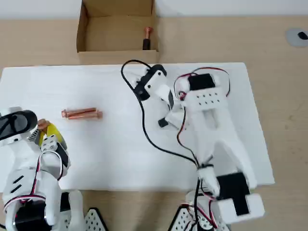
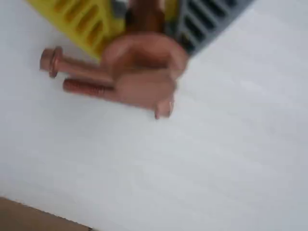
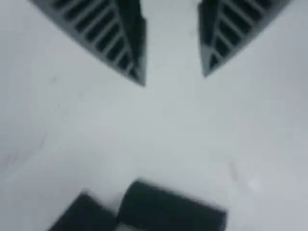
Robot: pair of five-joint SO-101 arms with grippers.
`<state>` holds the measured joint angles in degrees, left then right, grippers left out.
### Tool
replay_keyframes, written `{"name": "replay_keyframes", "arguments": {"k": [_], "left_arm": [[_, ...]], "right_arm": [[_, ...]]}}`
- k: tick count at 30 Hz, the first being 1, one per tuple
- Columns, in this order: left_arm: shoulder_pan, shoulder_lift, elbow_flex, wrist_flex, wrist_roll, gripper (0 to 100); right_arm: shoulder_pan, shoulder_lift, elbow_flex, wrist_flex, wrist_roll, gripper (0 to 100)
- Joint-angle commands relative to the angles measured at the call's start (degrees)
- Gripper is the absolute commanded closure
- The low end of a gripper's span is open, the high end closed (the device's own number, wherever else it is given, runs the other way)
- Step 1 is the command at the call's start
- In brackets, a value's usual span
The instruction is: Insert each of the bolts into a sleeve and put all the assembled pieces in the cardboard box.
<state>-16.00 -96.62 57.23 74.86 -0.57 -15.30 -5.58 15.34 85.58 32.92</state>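
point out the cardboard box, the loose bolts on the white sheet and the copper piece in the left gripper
cardboard box (image 1: 115, 57), high view, its front wall
loose bolts (image 1: 82, 114), high view, middle of the shafts
copper piece (image 2: 144, 62), left wrist view, its round flange

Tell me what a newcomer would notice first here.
The left pincer is shut on a copper bolt, its flanged head facing the wrist camera, at the left edge of the white sheet. Just beyond it, two more copper bolts lie side by side on the sheet. One assembled piece lies in the cardboard box, near its right wall.
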Motion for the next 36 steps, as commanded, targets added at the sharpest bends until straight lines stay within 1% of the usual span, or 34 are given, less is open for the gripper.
{"name": "replay_keyframes", "arguments": {"k": [1, 3, 7, 12, 14, 18, 20, 23, 30, 36], "left_arm": [[-0.7, -0.5, -0.3, -1.5, 0.3, 99], [-0.7, -0.6, -0.3, -1.5, 0.3, 99], [-0.7, -0.7, -0.2, -1.5, 0.2, 99], [-0.7, -0.7, -0.2, -1.4, 0.2, 99], [-0.7, -0.7, -0.2, -1.4, 0.0, 99], [-0.7, -0.7, -0.2, -1.4, -3.2, 99], [-0.7, -0.7, -0.2, -1.4, -3.8, 99], [-0.7, -0.7, -0.2, -1.4, -3.5, 99], [-0.8, -0.7, -0.6, -1.1, -3.5, 99], [-0.8, -0.8, -0.8, -1.1, -3.5, 99]], "right_arm": [[-0.7, 3.7, -4.6, -0.5, 6.8, 88.3], [-0.7, 6.5, -6.1, 1.9, 13.5, 88.3], [-0.7, 10.8, -11.7, 8.5, 24.2, 88.3], [-1.0, 15.6, -22.2, 17.0, 32.3, 88.1], [-0.7, 17.0, -24.0, 16.9, 33.8, 85.2], [-2.2, 18.4, -24.0, 16.8, 35.8, 77.7], [-2.7, 19.3, -24.0, 16.7, 36.0, 77.4], [-3.5, 21.1, -23.7, 16.8, 39.0, 77.4], [-5.3, 26.4, -24.1, 16.5, 42.6, 77.4], [-6.0, 31.4, -30.9, 16.6, 43.0, 77.4]]}}
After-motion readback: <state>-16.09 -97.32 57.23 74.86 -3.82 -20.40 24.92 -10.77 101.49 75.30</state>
